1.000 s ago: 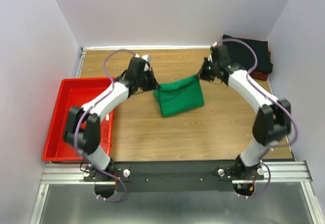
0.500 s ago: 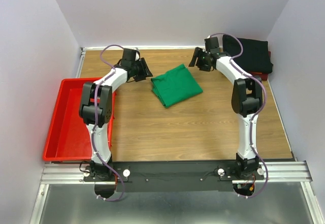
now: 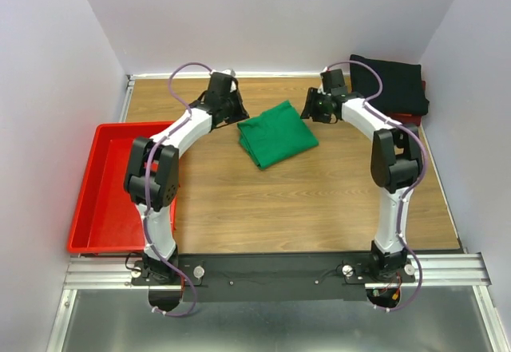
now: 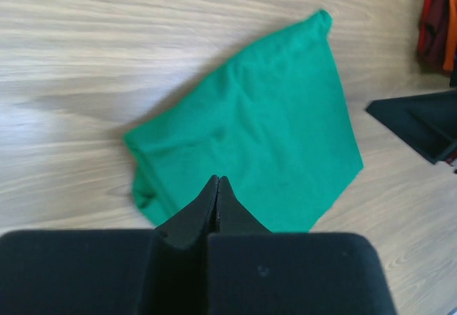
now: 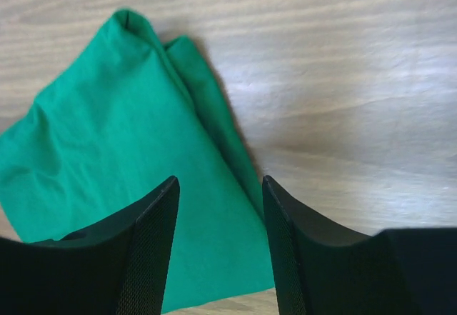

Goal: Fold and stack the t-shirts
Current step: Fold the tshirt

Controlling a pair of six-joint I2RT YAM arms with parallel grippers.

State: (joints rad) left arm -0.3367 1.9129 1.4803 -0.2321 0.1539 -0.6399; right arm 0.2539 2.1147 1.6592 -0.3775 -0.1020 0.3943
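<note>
Two grippers flank the folded green t-shirt [image 3: 277, 134]. It lies just right of the left gripper [image 4: 218, 179], fingers together and empty, and just left of the right gripper [image 5: 220, 181], fingers apart and empty. Neither looks nearer.

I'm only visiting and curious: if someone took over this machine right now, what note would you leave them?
Left gripper: jaws shut, empty, at the left edge of the bright green cloth t-shirt.
Right gripper: jaws open, empty, over its right edge.
Done: green t-shirt lies folded on the wooden table; folded black cloth t-shirt sits on the dark red t-shirt, far right corner.
Left: probably stack the green one there.
</note>
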